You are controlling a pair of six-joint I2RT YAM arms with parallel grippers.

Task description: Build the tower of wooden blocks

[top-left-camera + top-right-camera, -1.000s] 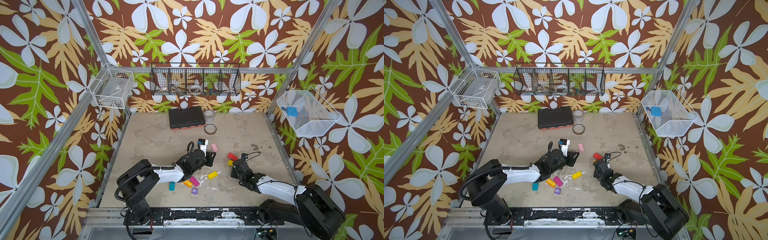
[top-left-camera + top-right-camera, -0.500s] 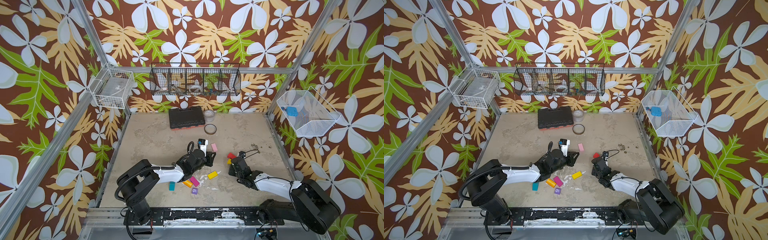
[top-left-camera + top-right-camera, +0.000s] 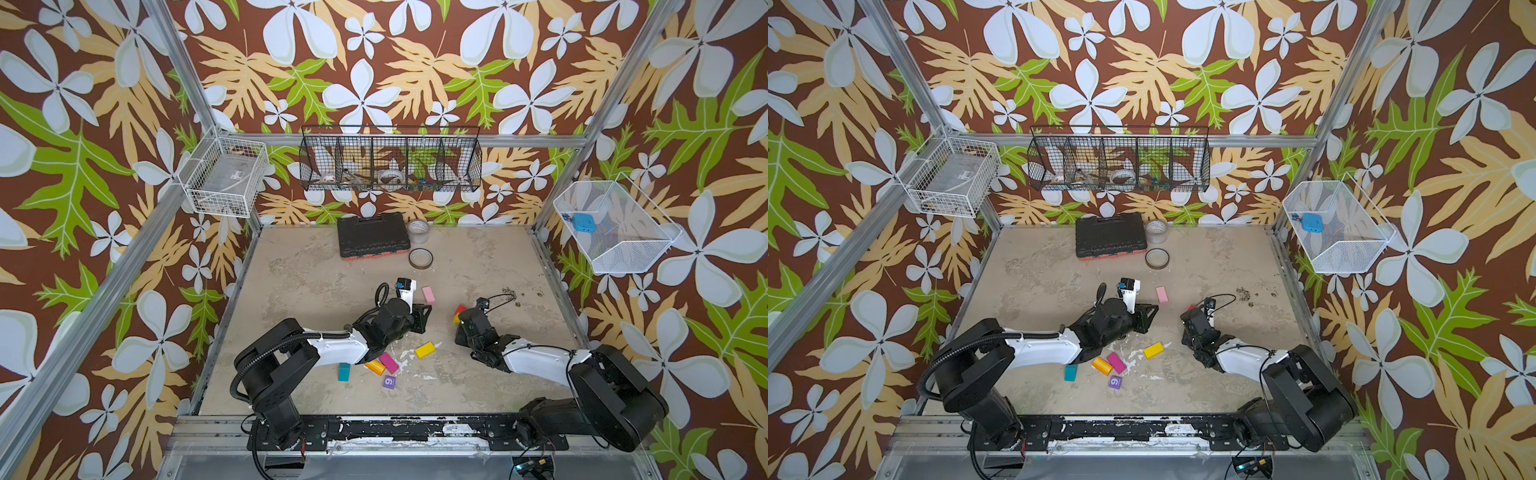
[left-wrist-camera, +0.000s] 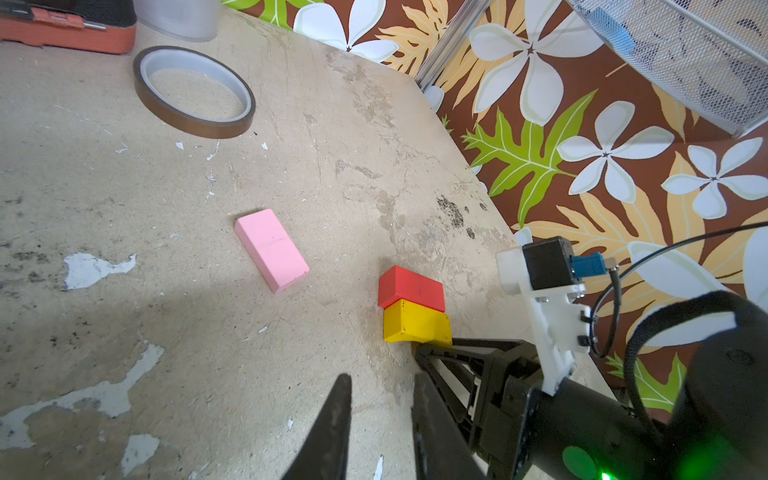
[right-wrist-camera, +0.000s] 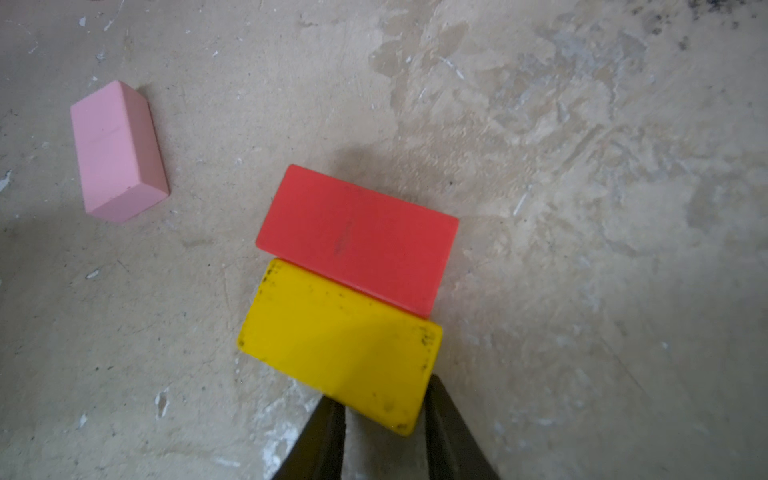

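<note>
Over the table (image 4: 124, 187), your left gripper (image 4: 382, 376) is pinched narrow and holds nothing. Your right gripper (image 5: 382, 390) nips a corner of the yellow block (image 5: 340, 345), which touches the red block (image 5: 357, 237). The pink block (image 5: 116, 149) lies nearby, apart.

Right claw (image 4: 424, 351) advanced to yellow block (image 5: 340, 345) end; jaws narrowed; red block (image 3: 460, 309) now half hidden from above.

Top views: high, front, looking down on whole table (image 3: 316, 266). Wrist views: close, low, sharing red block (image 4: 409, 286).
</note>
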